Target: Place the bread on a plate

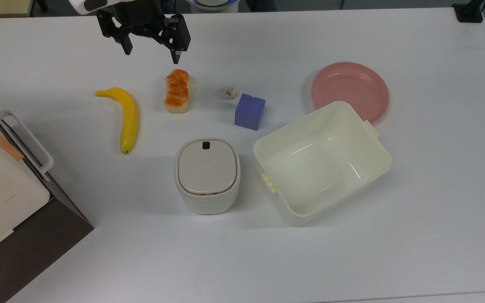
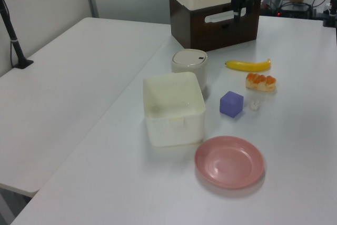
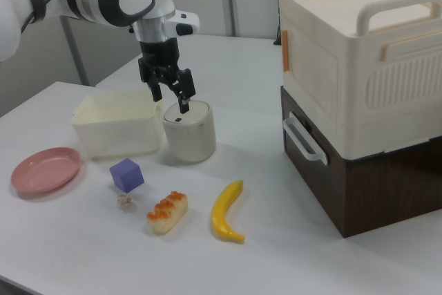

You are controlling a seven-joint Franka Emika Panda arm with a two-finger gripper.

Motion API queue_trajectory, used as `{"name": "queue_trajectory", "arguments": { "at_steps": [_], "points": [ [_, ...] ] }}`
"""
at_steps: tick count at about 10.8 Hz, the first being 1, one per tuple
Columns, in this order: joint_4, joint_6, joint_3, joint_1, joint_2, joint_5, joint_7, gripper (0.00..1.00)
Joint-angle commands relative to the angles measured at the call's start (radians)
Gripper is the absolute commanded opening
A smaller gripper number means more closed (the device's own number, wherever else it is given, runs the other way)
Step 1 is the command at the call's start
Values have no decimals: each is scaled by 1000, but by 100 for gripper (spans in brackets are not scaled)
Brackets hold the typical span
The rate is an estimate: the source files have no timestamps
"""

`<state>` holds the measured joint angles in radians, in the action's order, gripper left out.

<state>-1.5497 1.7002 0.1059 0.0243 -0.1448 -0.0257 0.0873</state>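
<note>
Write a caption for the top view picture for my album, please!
An open robot tool hangs above a toy bread, with a pink plate waiting empty across the table.

Banana [image 1: 125,118], purple cube [image 1: 249,111] (crumpled wad [image 1: 231,91] beside), lidded canister [image 1: 207,174], cream tub [image 1: 321,161].

The orange-topped bread [image 1: 177,91] lies flat on the table, well apart from the empty pink plate [image 1: 350,91].
</note>
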Motion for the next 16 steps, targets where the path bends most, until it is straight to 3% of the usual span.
{"name": "queue_trajectory", "arguments": {
  "at_steps": [1,16],
  "points": [
    [-15,21,2,-7,11,-14,20,100],
    [-64,2,-5,-15,7,-23,-9,100]
  ]
}}
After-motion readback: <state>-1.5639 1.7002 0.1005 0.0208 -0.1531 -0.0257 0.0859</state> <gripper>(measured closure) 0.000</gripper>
